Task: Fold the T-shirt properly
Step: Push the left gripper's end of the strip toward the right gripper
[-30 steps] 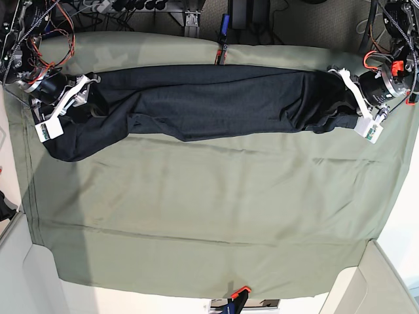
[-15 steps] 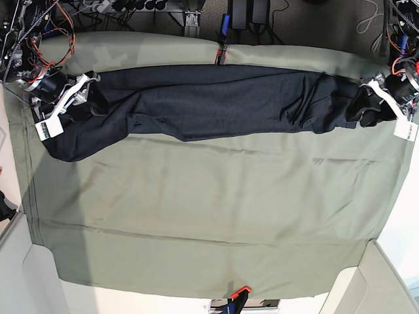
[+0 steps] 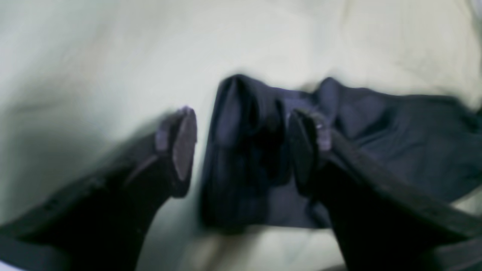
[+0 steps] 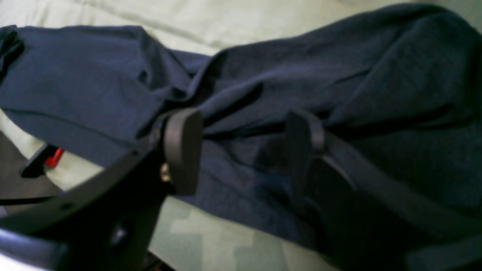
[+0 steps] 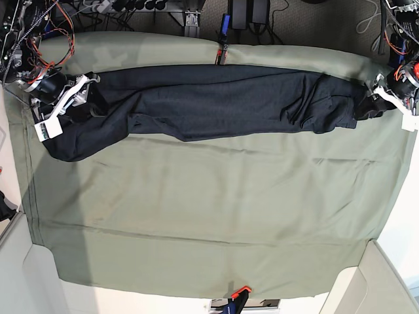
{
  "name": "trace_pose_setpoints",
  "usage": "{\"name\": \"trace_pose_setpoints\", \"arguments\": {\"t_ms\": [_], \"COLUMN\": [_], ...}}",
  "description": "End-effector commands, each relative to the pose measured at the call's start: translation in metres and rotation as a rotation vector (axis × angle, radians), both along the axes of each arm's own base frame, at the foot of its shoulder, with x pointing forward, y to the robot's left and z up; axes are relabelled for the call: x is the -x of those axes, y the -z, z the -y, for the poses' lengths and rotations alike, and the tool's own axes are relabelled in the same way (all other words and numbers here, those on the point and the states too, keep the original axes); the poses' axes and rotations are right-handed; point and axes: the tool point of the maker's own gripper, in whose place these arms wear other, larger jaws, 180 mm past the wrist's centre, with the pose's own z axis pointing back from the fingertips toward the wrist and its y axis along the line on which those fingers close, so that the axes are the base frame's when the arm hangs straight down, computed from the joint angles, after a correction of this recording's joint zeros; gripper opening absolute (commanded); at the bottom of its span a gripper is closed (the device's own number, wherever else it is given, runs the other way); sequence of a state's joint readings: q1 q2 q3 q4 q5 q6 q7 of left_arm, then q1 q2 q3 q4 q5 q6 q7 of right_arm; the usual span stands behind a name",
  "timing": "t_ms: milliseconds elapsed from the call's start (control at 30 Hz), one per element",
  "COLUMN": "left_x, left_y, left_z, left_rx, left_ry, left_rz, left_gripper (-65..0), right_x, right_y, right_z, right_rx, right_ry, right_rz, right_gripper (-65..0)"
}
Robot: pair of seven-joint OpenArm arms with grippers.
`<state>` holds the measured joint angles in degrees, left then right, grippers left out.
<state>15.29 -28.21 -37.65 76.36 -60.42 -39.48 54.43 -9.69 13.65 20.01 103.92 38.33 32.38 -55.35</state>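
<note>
- T-shirt point(image 5: 216, 101): dark navy soft knit, bunched into a long wrinkled band across the table's 12 o'clock portion, on the sage-green table cloth point(image 5: 209, 216).
- Left gripper point(image 3: 241, 146): jaws spread wide at 3 o'clock in the base view; a rolled fold of shirt stands between the pads, not pinched.
- Right gripper point(image 4: 241, 150): jaws spread over rumpled knit at 9 o'clock; whether it holds cloth, I cannot tell.

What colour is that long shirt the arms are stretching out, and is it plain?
The T-shirt is dark navy and plain, no print; the right wrist view shows it best.
</note>
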Motion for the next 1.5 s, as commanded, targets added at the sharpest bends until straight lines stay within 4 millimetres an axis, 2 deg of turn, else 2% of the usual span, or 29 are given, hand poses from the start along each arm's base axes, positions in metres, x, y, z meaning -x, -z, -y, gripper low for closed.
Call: {"name": "trace_pose_setpoints", "arguments": {"t_ms": [0,267,533,633,900,933,967,1100,1200,1300,1467], "left_x": [-0.005,0.007,0.021,0.027,0.031,0.032,0.033,0.036,0.035,0.024,-0.015], "left_y": [-0.010,0.009,0.024,0.030,0.036,0.037,0.038,0.044,0.043,0.032,-0.004], "left_z": [-0.008,0.010,0.072,0.087,0.098,0.098,0.097,0.097,0.096,0.090,0.047], "left_rx": [0.004,0.138,0.287,0.306,0.313,0.308,0.300,0.275,0.270,0.240,0.084], "left_ry": [-0.001,0.015,0.205,0.255,0.290,0.291,0.293,0.297,0.298,0.287,0.198], "left_rz": [0.027,-0.047,-0.163,-0.202,-0.229,-0.233,-0.240,-0.262,-0.259,-0.207,-0.050], "left_gripper": [-23.0,-23.0,-23.0,-23.0,-23.3,-25.5,-31.4,-64.2,-65.0,-65.0,-65.0], "right_x": [-0.007,-0.006,-0.006,-0.006,-0.007,-0.007,-0.007,-0.008,-0.009,-0.008,-0.008], "right_y": [-0.011,-0.011,-0.011,-0.011,-0.011,-0.011,-0.011,-0.012,-0.013,-0.013,-0.012], "right_z": [0.001,0.001,0.001,0.001,0.001,0.001,0.001,0.001,0.001,0.001,0.002], "right_rx": [-0.008,-0.007,-0.007,-0.007,-0.008,-0.008,-0.008,-0.011,-0.012,-0.012,-0.003], "right_ry": [0.000,-0.001,-0.001,-0.001,0.000,0.000,0.000,0.002,0.004,0.004,0.005], "right_rz": [0.042,0.040,0.040,0.039,0.041,0.041,0.041,0.049,0.054,0.053,0.051], "right_gripper": [-29.9,-29.9,-29.9,-29.9,-29.9,-29.9,-29.9,-29.9,-29.9,-29.9,-29.9]}}
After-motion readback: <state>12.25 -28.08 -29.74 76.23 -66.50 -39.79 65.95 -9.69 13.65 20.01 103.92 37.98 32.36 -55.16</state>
